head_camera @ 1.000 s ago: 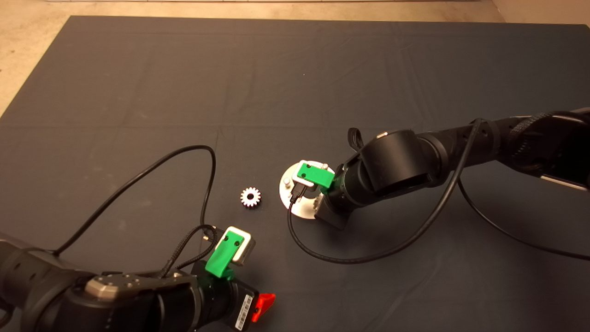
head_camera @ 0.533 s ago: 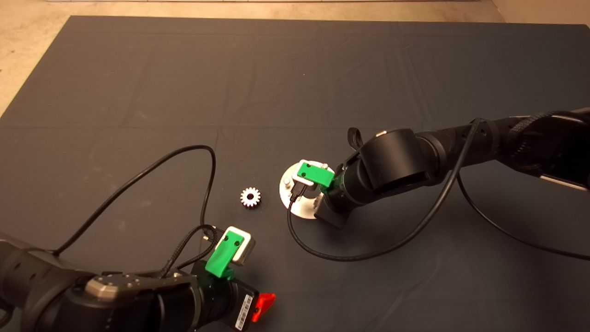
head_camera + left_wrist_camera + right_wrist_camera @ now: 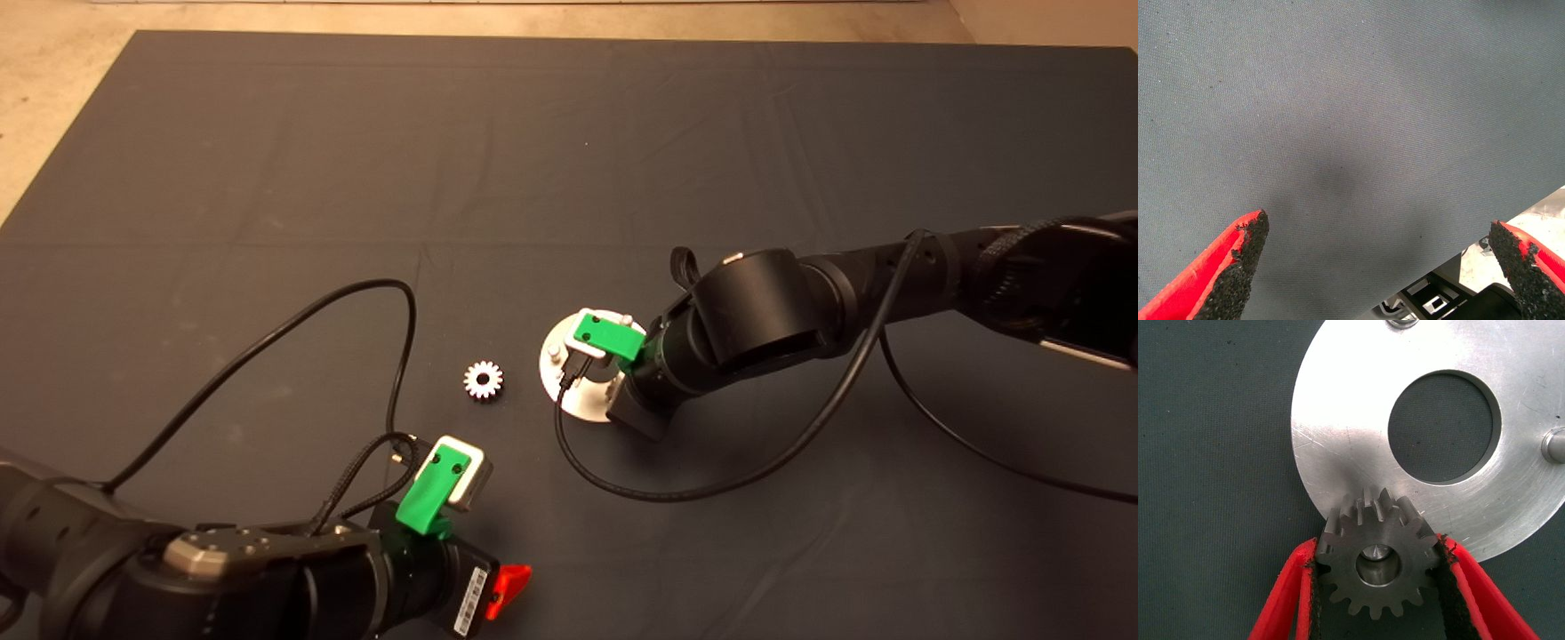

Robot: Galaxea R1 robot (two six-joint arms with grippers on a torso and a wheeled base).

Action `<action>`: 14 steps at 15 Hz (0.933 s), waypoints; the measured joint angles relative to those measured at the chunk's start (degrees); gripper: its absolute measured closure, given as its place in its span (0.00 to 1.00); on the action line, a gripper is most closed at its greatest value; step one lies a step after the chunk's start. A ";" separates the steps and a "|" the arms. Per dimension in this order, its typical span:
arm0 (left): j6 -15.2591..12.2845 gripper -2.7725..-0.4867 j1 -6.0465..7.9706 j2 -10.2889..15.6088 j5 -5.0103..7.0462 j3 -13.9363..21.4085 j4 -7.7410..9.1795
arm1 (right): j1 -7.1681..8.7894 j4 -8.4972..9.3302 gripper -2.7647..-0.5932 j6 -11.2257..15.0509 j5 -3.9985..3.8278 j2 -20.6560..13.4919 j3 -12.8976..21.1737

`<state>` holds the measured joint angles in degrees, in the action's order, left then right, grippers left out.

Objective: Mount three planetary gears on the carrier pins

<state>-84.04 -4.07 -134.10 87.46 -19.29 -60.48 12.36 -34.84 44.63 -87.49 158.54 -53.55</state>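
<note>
My right gripper is shut on a dark grey planetary gear, one finger on each side of it. The gear is over the edge of the shiny carrier disc, and a carrier pin's tip shows inside its centre hole. Two bare pins stand elsewhere on the disc. In the head view the right wrist covers most of the disc. The bright silver gear lies flat on the mat left of the disc. A third gear is not in view. My left gripper is open and empty, parked at the lower left.
A black cable loops on the mat in front of the disc. Another cable arcs from the left arm, close to the silver gear. The mat's front edge lies near the left gripper.
</note>
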 joint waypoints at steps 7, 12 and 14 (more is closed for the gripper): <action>0.00 0.18 0.00 0.00 0.00 0.00 -0.13 | -0.16 0.00 0.77 -0.01 -0.01 -0.13 -0.16; -0.02 0.18 0.00 0.00 0.00 0.00 -0.16 | -0.15 0.00 0.64 0.01 -0.07 -0.13 -0.16; -0.02 0.18 0.00 0.00 0.00 0.00 -0.16 | -0.16 0.00 0.59 -0.01 -0.07 -0.11 -0.16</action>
<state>-84.06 -4.07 -134.10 87.46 -19.29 -60.64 12.20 -34.84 44.62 -87.57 158.42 -53.71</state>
